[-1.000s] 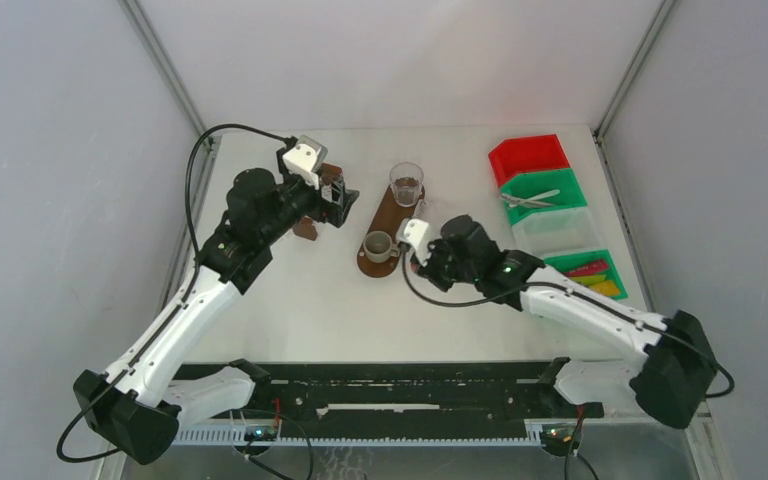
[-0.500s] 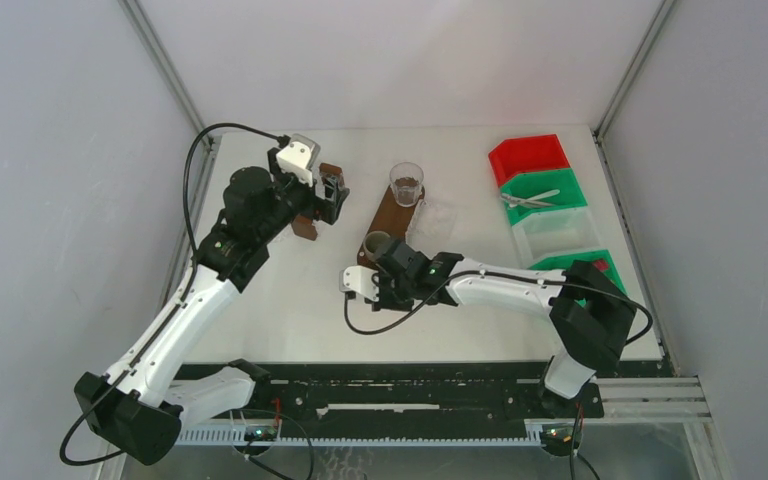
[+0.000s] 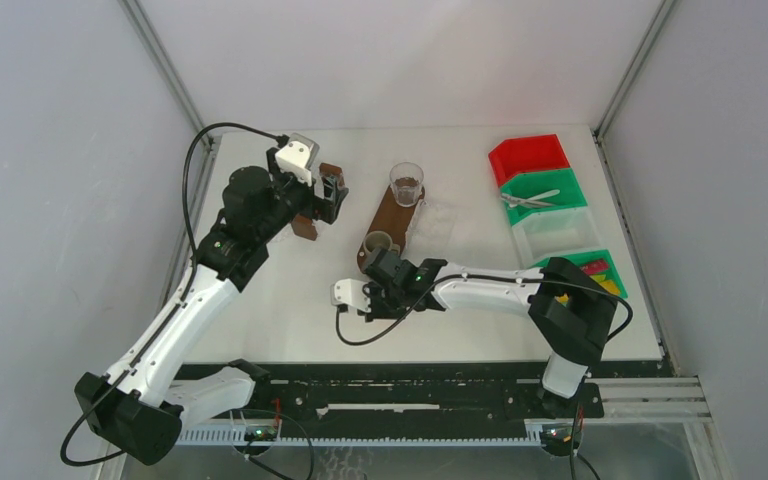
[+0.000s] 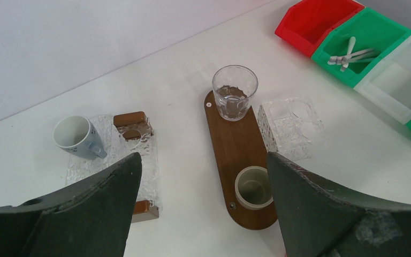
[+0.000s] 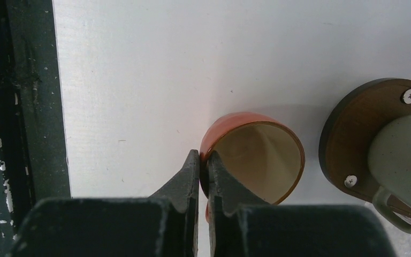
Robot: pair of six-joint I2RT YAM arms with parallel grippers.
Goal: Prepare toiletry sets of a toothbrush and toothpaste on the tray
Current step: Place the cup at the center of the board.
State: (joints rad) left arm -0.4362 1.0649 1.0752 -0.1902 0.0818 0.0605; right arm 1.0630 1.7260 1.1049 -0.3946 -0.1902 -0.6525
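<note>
The table [image 3: 290,310] carries no finished set. At its right edge the bins [image 3: 550,232] hold all the supplies. The toothbrushes [image 3: 528,199] lie in the green bin second from the far end. The toothpaste tubes [image 3: 590,268] lie in the nearest green bin, partly behind the right arm [image 3: 500,285]. The wooden tray [image 3: 390,215] in the middle holds only a glass [image 3: 406,184] at its far end and a grey mug [image 3: 378,243] at its near end. No brush or tube lies on it, nor on the clear tray [image 4: 147,160] at the far left. The left gripper [image 3: 332,195] hovers there, fingers released and empty. The right gripper [image 5: 204,160], just near of the wooden tray, has its fingers clenched on the rim of an orange cup [image 5: 251,155]. By my judgement, every brush and tube pick is left to do.
</note>
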